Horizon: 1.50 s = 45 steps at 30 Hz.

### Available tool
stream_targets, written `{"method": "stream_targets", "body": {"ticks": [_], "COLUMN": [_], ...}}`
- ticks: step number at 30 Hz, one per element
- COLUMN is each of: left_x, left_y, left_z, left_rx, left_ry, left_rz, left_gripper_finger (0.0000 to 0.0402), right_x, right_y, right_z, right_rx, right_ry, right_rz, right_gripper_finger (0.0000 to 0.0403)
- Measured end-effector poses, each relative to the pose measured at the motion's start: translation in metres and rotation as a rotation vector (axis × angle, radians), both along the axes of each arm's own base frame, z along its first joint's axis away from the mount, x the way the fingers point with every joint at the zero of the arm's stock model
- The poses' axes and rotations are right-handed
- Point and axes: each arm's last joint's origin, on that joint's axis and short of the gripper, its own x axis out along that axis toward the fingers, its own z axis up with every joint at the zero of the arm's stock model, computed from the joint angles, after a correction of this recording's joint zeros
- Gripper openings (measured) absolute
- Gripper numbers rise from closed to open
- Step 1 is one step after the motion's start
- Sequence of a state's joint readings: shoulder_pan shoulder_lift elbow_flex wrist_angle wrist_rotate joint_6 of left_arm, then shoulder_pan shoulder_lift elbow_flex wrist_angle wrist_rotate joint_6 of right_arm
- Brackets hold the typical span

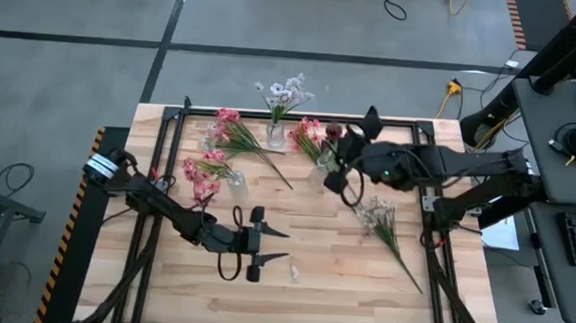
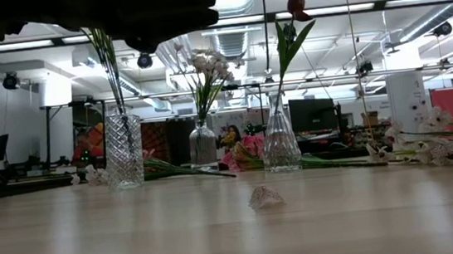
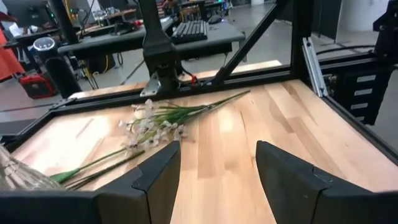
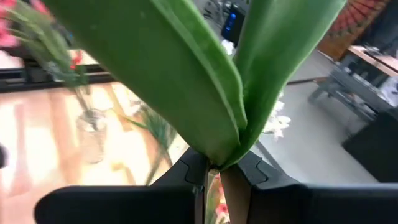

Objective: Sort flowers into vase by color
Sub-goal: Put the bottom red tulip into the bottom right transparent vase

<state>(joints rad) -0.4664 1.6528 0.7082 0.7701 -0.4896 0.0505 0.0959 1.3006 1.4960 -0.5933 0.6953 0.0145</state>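
On the wooden table [image 1: 311, 283] in the open office, three glass vases [image 2: 280, 143] hold flowers while the right gripper [image 1: 336, 156] pinches a red tulip [image 2: 296, 5] and the left gripper [image 1: 271, 244] gapes empty.

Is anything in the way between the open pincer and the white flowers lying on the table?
Nothing visible is. The left pincer is open, and only bare table lies between it and the white flowers ahead. The loose petal on the wood lies off to the side.
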Motion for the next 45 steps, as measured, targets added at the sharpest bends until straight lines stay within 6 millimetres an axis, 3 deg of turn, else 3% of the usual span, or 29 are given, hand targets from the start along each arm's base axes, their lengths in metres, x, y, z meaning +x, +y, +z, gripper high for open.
{"method": "stream_targets", "body": {"ticks": [12,45], "left_x": [0.000,0.000], "left_y": [0.000,0.002], "left_z": [-0.002,-0.005], "left_rx": [0.004,0.009], "left_ry": [0.018,0.036], "left_rz": [0.001,0.007], "left_gripper_finger": [0.0192,0.0192], "right_x": [0.021,0.025], "right_y": [-0.021,-0.021], "right_z": [-0.019,-0.036], "right_rx": [0.053,0.101], "right_ry": [0.061,0.119], "right_rz": [-0.003,-0.041], "right_gripper_finger": [0.0022,0.0022]}}
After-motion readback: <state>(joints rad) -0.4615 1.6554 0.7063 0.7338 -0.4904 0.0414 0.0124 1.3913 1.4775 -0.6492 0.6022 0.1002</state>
